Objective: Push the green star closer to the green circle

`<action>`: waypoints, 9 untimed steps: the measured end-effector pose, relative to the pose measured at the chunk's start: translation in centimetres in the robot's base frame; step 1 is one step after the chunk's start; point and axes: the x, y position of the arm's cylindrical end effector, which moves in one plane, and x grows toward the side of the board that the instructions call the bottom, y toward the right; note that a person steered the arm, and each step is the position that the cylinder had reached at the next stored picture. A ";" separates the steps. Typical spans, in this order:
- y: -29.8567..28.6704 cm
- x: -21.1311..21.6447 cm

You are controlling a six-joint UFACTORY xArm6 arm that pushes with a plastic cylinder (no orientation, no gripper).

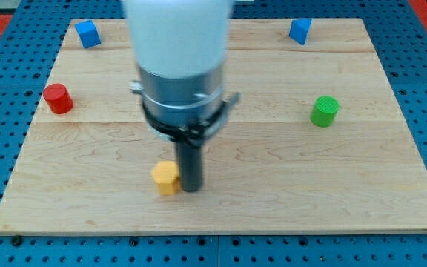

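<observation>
Green star does not show; maybe my arm hides it. My tip, no pincer, touches the yellow block; green circle is well apart.

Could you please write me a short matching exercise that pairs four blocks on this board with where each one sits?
Blocks:
1. red cylinder
2. green cylinder
3. yellow block
4. blue block

Places:
A. the view's right, mid-height
B. the view's top left corner
C. the view's left edge, mid-height
D. just left of my tip, low on the wooden board

Pairs: 1-C, 2-A, 3-D, 4-B
</observation>
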 end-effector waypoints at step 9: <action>-10.4 -10.5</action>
